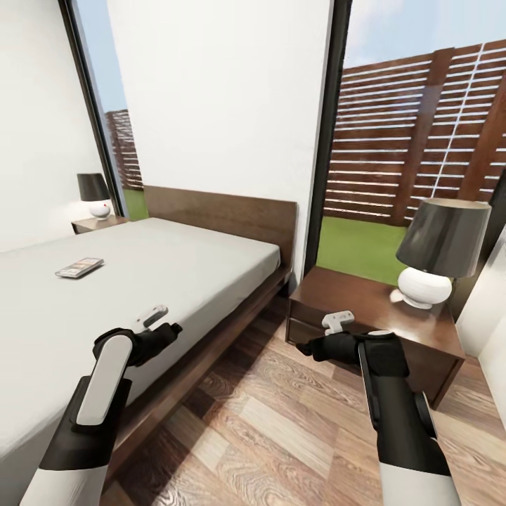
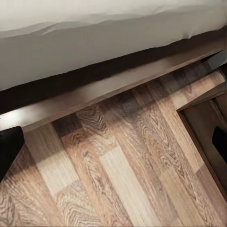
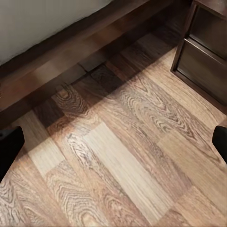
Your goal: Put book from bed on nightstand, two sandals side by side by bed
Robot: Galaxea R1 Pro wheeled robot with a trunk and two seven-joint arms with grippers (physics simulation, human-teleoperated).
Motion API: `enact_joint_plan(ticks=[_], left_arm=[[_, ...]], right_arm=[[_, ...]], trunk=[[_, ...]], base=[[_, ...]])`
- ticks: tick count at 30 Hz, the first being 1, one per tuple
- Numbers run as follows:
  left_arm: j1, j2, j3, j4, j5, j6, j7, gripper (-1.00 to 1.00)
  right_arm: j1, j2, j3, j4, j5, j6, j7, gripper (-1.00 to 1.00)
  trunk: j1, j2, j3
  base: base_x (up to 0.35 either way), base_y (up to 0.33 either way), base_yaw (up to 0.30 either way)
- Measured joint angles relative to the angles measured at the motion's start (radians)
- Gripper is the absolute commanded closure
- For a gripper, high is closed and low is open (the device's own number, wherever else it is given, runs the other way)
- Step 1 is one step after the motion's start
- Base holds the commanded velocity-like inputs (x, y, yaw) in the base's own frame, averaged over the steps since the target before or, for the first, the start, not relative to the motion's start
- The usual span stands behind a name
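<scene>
Head view: book [image 1: 80, 267] lies on the bed [image 1: 176, 281] (mattress bare otherwise); both grippers' fingers seemingly apart, empty.

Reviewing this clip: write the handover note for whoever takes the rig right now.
Left gripper: open, empty, over the bed's near edge.
Right gripper: open, empty, above the floor in front of the near nightstand.
Book lies on the mattress of the bed, toward the far side.
Second nightstand stands beyond the bed; each holds a lamp.
Done: nothing yet. Left: move book to a nightstand; find the sandals and pair them beside the bed.
</scene>
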Motion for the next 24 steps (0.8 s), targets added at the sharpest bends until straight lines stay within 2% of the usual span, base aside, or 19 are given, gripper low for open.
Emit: enact_joint_plan(ticks=[24], left_arm=[[0.000, 0.001, 0.003, 0.004, -0.003, 0.000, 0.002, -1.00]], right_arm=[[0.001, 0.000, 0.001, 0.000, -0.001, 0.000, 0.001, -1.00]], trunk=[[-0.092, 0.168, 0.062]], base=[[0.000, 0.000, 0.000]])
